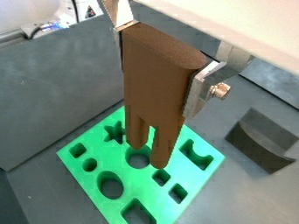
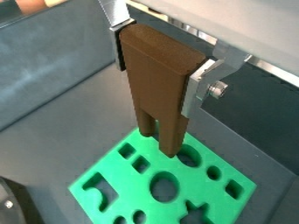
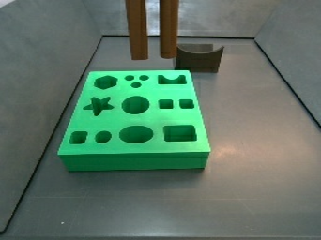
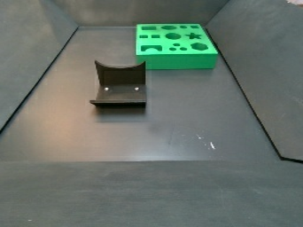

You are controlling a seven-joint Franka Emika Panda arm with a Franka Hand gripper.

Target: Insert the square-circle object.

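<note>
Hanging over the green board, the two-pronged brown piece is the square-circle object. It sits clamped upright between the silver fingers of the gripper, prongs down.

The likeliest failure is a prong landing on the board's face instead of in its hole, caused by a small offset or twist, since the round prong and the square prong must each meet its own hole. Pushing down then could cock the piece in the grip or shove the board.

In a side view the prongs drop in from the upper middle of the frame, above the board's far edge, with the dark fixture just right of them. The wrist points straight down — the prong tips look clear of the board.
</note>
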